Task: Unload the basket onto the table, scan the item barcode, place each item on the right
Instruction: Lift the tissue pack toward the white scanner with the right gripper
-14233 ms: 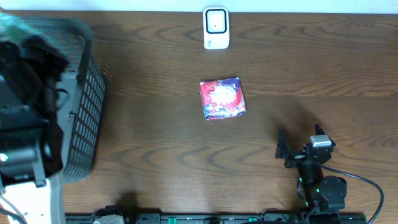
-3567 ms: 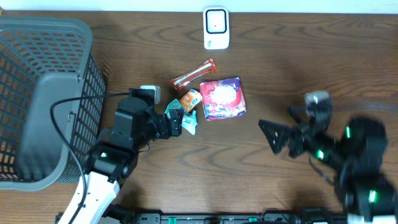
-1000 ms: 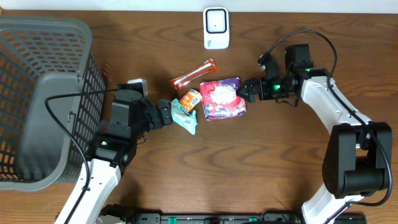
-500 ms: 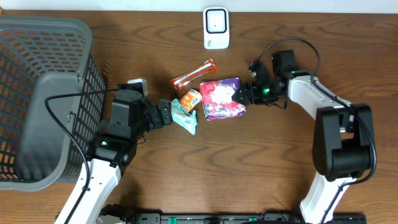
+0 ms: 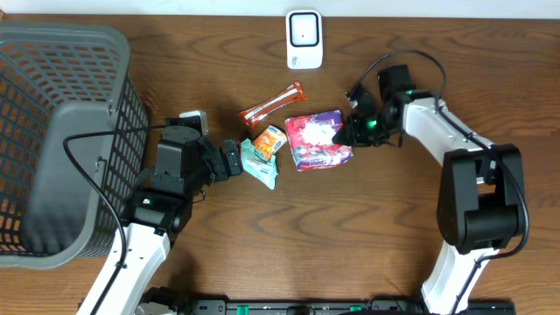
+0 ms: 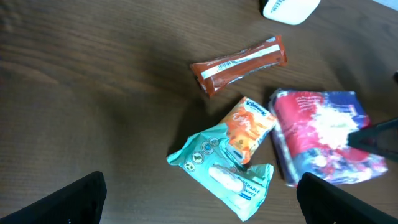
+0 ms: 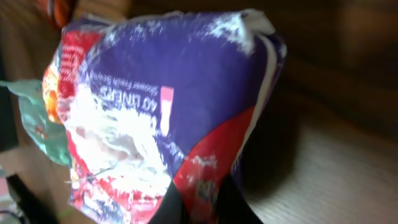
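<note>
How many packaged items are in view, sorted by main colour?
Reddish-brown long plastic snack bar: 1
Orange small plastic packet: 1
Teal flat plastic pouch: 1
Purple-and-red soft plastic bag: 1
Total: 4

The purple package (image 7: 186, 93) reads "40 LINERS". The orange pack (image 6: 249, 127) reads "Kleenex". Print on the teal pouch (image 6: 224, 174) is only partly legible.

On your wooden table (image 5: 289, 236) you have a grey mesh basket (image 5: 131, 114) at the far left, well apart from three small packets near the middle. A brown bar wrapper (image 6: 239, 64) lies on its own. Just beside it an orange packet (image 6: 249, 127) overlaps a teal pouch (image 6: 227, 174); the orange one's print is a tissue brand, "Kleenex".
</note>
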Controlling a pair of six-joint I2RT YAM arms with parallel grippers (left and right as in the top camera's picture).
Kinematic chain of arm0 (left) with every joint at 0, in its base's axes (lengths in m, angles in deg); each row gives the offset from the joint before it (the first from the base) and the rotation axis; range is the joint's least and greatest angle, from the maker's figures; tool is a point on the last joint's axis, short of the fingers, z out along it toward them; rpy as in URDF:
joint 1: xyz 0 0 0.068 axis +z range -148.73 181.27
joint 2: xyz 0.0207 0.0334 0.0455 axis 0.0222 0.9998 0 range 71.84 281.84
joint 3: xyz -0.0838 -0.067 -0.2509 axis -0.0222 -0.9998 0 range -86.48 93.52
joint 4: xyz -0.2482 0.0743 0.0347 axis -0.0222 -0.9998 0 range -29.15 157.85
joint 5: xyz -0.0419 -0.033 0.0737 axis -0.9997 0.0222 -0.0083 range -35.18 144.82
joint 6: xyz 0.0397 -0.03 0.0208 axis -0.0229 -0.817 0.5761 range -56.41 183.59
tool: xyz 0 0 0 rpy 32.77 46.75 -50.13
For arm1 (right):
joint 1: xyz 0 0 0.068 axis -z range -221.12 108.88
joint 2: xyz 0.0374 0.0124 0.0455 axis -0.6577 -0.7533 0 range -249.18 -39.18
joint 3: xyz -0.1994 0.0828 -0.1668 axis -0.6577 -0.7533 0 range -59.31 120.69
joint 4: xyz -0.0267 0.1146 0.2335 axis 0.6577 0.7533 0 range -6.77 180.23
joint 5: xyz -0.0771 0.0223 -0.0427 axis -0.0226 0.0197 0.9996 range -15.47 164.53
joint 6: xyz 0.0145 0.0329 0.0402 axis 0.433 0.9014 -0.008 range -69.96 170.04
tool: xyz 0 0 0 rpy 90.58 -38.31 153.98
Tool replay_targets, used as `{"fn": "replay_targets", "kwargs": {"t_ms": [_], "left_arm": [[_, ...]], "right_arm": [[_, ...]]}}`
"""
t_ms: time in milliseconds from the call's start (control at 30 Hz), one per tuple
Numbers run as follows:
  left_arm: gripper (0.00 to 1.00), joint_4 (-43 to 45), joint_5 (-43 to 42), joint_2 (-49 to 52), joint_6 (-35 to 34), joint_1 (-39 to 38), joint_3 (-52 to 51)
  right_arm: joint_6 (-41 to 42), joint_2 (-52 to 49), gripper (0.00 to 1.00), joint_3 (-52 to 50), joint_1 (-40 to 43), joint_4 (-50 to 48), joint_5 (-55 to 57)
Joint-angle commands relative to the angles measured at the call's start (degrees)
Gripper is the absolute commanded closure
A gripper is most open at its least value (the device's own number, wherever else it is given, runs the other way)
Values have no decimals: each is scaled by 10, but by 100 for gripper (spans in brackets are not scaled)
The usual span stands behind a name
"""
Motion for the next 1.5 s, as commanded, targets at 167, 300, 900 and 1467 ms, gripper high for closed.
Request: {"fn": "replay_targets", "kwargs": {"t_ms": [167,300,900,1467], "left_arm": [[2,1,7,2,-1,2,4],[2,1,7,2,-1,2,4],[2,1,7,2,-1,2,4],[2,1,7,2,-1,2,4]], "right_arm": [[42,92,99,120,-13,135,293],[160,121,99,136,-25,184,536],[212,20,69,92,-123,180,697],[116,23,29,281,-174,220,419]]}}
